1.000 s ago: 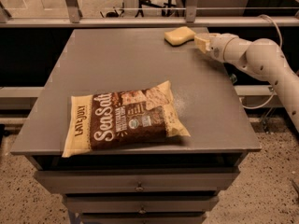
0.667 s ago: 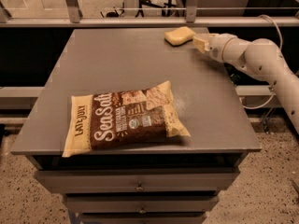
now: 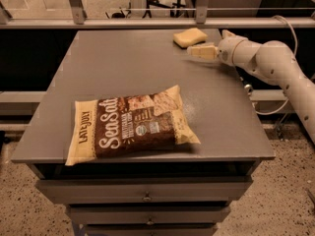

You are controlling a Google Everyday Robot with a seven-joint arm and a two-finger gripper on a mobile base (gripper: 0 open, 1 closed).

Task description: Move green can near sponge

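The pale yellow sponge [image 3: 189,37] lies at the far right of the grey table top [image 3: 123,68], near the back edge. My gripper [image 3: 198,52] reaches in from the right on the white arm [image 3: 268,63]. It is low over the table, just in front of the sponge and slightly to its right. No green can shows anywhere in the camera view. It is either hidden by the gripper or out of view.
A large brown-and-cream chip bag [image 3: 130,124] lies flat near the table's front edge. A metal rail [image 3: 147,22] runs behind the table. Drawers [image 3: 147,195] sit under the front edge. A cable [image 3: 290,28] hangs by the arm.
My gripper has opened fully, still just in front of the sponge. The sponge and chip bag have not moved.
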